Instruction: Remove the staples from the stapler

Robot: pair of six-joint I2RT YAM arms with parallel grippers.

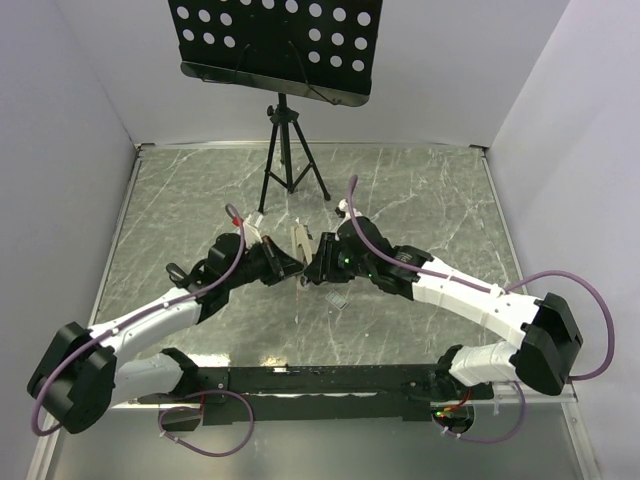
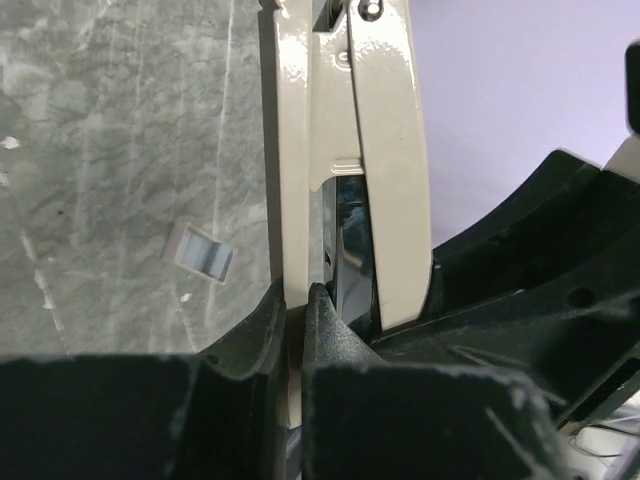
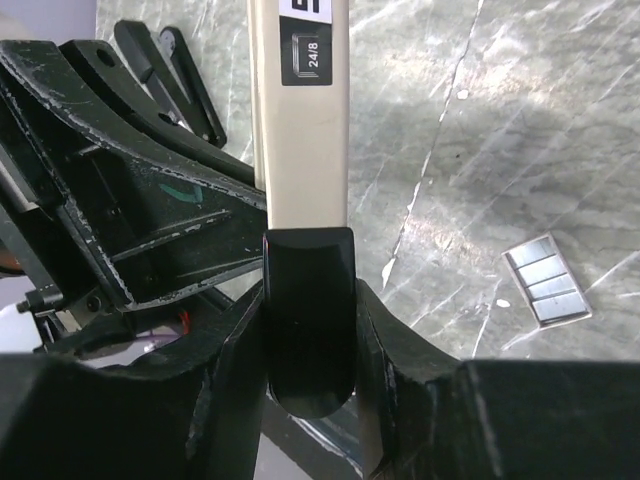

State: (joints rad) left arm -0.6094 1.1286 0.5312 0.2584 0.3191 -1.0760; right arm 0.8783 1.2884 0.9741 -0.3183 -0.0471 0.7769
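Right claw clamped on the black end of the stapler, long axis running straight ahead; left claw pinched shut on its thin beige leaf; we note staples loose on the table, right of the right claw, which we judge nearer.

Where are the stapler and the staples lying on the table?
stapler (image 3: 300,130): right wrist view, beige body under the label.
staples (image 3: 546,281): right wrist view, middle of the silvery strip.
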